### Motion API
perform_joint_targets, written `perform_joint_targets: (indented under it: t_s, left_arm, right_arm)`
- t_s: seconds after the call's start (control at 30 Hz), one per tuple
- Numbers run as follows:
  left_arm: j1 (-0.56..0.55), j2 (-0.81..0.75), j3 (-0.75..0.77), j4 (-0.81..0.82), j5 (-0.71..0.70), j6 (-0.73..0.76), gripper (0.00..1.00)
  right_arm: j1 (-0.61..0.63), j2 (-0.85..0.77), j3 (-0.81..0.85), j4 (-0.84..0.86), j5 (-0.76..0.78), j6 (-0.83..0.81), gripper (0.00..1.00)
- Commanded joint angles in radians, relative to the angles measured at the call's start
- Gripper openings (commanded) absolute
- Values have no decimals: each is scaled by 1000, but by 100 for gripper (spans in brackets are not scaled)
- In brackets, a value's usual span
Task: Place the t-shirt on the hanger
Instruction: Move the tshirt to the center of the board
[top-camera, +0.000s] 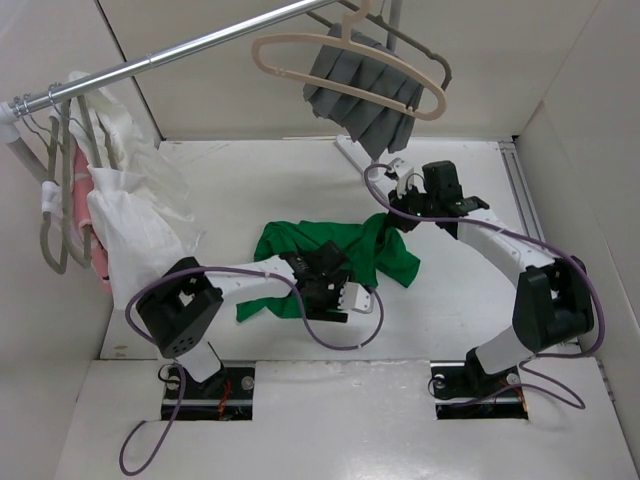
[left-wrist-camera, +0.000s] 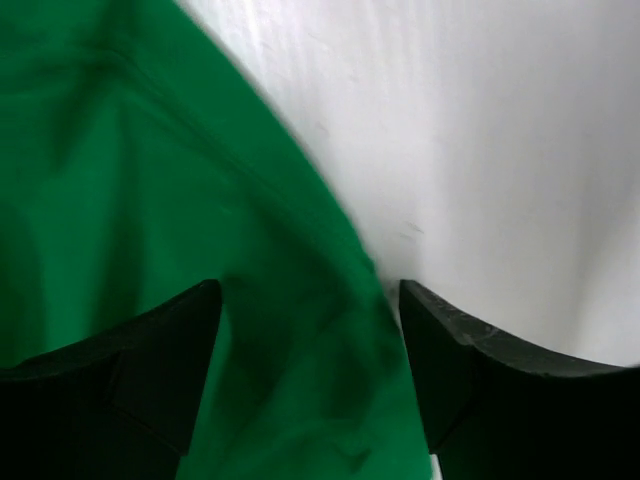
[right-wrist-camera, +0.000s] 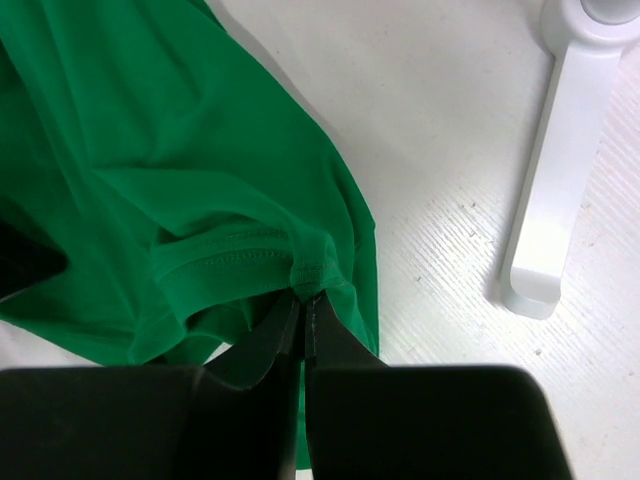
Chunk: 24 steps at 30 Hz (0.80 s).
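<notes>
The green t-shirt (top-camera: 372, 252) lies crumpled on the white table at the centre. My left gripper (top-camera: 322, 272) is open and low over the shirt's edge; in the left wrist view the green cloth (left-wrist-camera: 200, 250) lies between and under the spread fingers. My right gripper (top-camera: 398, 212) is shut on a hemmed edge of the t-shirt (right-wrist-camera: 240, 250) at its far right side, with the cloth bunched at the fingertips (right-wrist-camera: 303, 297). The cream hanger (top-camera: 345, 62) hangs from the metal rail (top-camera: 180, 55) at the top, apart from both grippers.
A grey pleated cloth (top-camera: 365, 95) hangs on a grey hanger behind the cream one. White garments (top-camera: 130, 220) and a pink garment hang at the left end of the rail. White walls close in both sides. A white stand foot lies on the table behind the right gripper.
</notes>
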Motion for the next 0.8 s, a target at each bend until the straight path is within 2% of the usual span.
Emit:
perform_joint_targets:
  t_s: [0.0, 0.07, 0.13, 0.17, 0.23, 0.27, 0.3, 0.33, 0.37, 0.4, 0.43, 0.53, 0.57, 0.67, 0.7, 0.73, 0.77]
  left_arm:
    - [6, 33, 59, -27, 17, 57, 66]
    - [18, 44, 72, -36, 28, 57, 45]
    - [28, 44, 72, -36, 28, 48, 13]
    - [28, 25, 72, -24, 28, 0, 0]
    - [121, -10, 95, -50, 106, -47, 0]
    - [175, -69, 95, -71, 199, -73, 0]
    - [309, -108, 107, -82, 244, -93, 0]
    - [384, -148, 107, -98, 290, -85, 0]
    - [539, -224, 107, -146, 381, 5, 0]
    - [540, -261, 107, -185, 423, 6, 0]
    - [666, -291, 107, -226, 446, 159, 0]
    - [732, -342, 95, -392, 395, 354, 0]
    - [732, -351, 70, -418, 394, 394, 0]
    - [732, -360, 15, -369, 433, 322, 48]
    - [732, -369, 6, -342, 449, 299, 56]
    - [718, -383, 6, -254, 450, 203, 64]
    - [680, -392, 6, -206, 437, 148, 67]
  right_arm:
    - [-2, -42, -3, 27, 18, -23, 0]
    - [-13, -42, -3, 16, 27, -32, 0]
    - [-22, -42, -3, 16, 27, -46, 0]
    - [-33, -42, -3, 1, 27, -46, 0]
    - [-54, -53, -3, -42, 27, -81, 0]
    - [-63, -53, -3, -59, 27, -92, 0]
    - [-76, -62, -12, -76, 27, -104, 0]
    - [-100, -62, -12, -105, 27, -118, 0]
    - [-111, -72, -41, -134, 18, -147, 0]
    - [-120, -73, -51, -134, 18, -167, 0]
    - [-120, -73, -60, -171, -1, -187, 0]
    - [-108, -73, -69, -217, -59, -253, 0]
    - [-61, -73, -69, -217, -73, -253, 0]
    - [53, -91, -52, -183, -94, -232, 0]
    - [129, -82, -28, -174, -109, -219, 0]
    - [163, -73, -11, -174, -126, -219, 0]
    - [188, -73, 4, -174, -139, -205, 0]
